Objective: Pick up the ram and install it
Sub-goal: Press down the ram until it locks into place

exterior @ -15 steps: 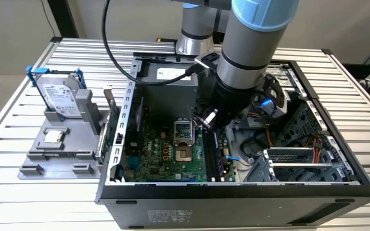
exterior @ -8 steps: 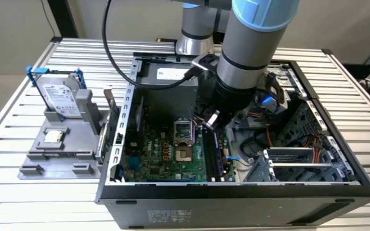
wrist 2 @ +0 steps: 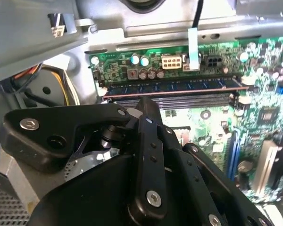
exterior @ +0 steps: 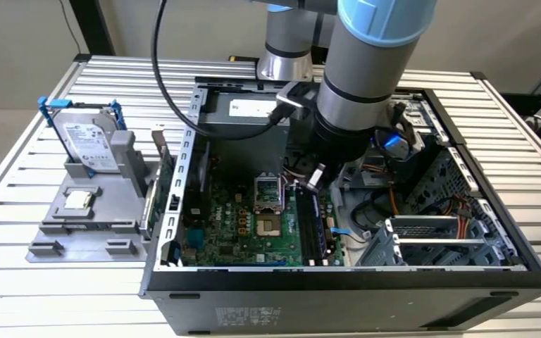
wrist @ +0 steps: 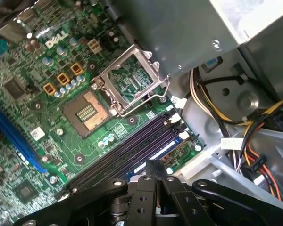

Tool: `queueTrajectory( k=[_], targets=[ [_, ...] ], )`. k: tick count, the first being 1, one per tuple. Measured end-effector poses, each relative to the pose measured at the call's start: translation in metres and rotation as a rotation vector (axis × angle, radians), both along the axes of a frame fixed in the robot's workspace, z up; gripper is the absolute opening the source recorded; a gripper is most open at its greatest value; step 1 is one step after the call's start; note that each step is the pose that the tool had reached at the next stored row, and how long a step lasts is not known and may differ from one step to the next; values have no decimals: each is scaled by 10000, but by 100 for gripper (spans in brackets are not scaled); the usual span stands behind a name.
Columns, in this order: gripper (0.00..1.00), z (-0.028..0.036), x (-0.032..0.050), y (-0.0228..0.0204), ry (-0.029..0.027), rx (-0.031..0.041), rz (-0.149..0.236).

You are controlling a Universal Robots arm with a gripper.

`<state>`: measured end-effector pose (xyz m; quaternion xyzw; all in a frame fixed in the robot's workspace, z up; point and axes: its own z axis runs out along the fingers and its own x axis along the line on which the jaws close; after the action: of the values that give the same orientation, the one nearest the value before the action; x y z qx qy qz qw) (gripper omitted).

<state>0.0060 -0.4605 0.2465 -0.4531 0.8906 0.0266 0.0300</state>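
While the arm is reaching down into the open computer case (exterior: 346, 282), its gripper (exterior: 314, 177) is hovering directly above the ram (wrist 2: 174, 87), which is already lying in a motherboard (wrist: 33, 108) slot; its jaws appear pressed together, gripping nothing, presumably for pushing the stick home.

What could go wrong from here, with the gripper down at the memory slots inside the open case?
1. The gripper meets the ram at one spot along its length, so uneven pressure might leave one end unseated.
2. The open CPU socket lies beside the slots, and a slip sideways could hit its exposed contacts.
3. The loose cable bundle hangs near the slots' end and may snag the wrist.
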Motion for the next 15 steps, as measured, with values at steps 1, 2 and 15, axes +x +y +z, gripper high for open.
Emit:
queueTrajectory(
  k=[1,2,15],
  targets=[
    [0,0,0,0,-22,0,163],
    [0,0,0,0,-42,0,334],
    [0,-1,0,0,-69,7,2643]
  ],
)
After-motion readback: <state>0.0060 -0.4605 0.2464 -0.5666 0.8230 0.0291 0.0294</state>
